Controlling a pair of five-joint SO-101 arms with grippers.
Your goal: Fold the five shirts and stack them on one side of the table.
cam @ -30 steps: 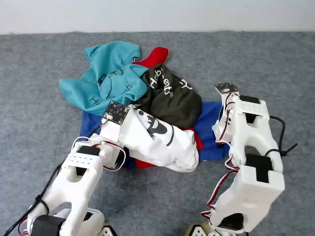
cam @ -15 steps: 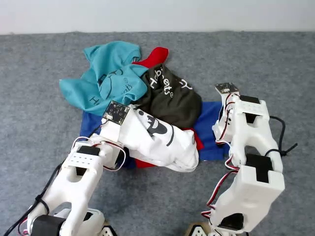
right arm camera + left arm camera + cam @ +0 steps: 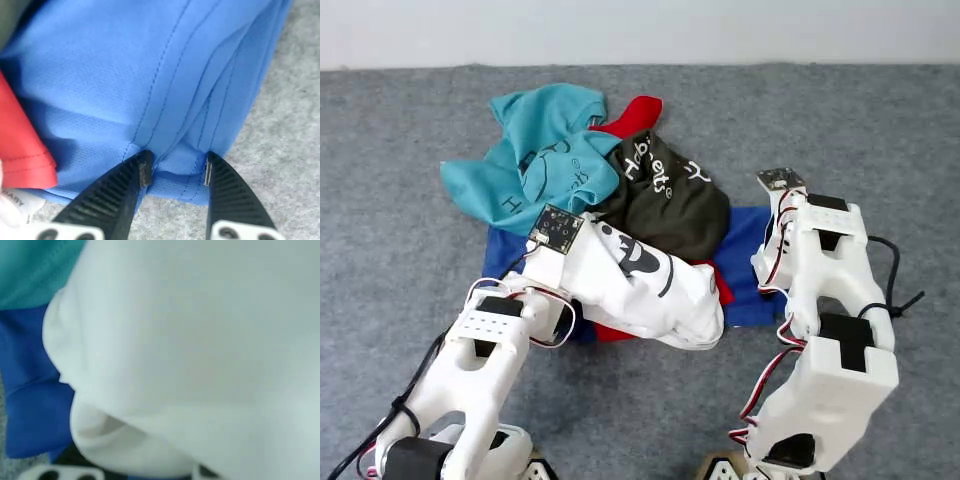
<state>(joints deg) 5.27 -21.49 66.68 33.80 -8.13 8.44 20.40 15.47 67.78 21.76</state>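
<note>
Five shirts lie in a heap mid-table: teal shirt (image 3: pixel 535 150), red shirt (image 3: pixel 635 115), black shirt (image 3: pixel 670 200), white shirt (image 3: pixel 640 285) on top at the front, and blue shirt (image 3: pixel 740 240) underneath. The left arm's wrist sits at the white shirt's left end, and white shirt (image 3: pixel 200 340) cloth drapes over its gripper and hides it. Beside it show teal shirt (image 3: pixel 35 265) and blue shirt (image 3: pixel 25 405). My right gripper (image 3: pixel 176 169) stands part open over a puckered hem of the blue shirt (image 3: pixel 150 75) at its right edge, next to the red shirt (image 3: pixel 22 145).
The grey felt table top (image 3: pixel 410 120) spreads bare to the left, right and front of the heap. Both white arms rise from the near edge, one on each side of the pile. Grey felt (image 3: pixel 290 125) lies just past the blue hem.
</note>
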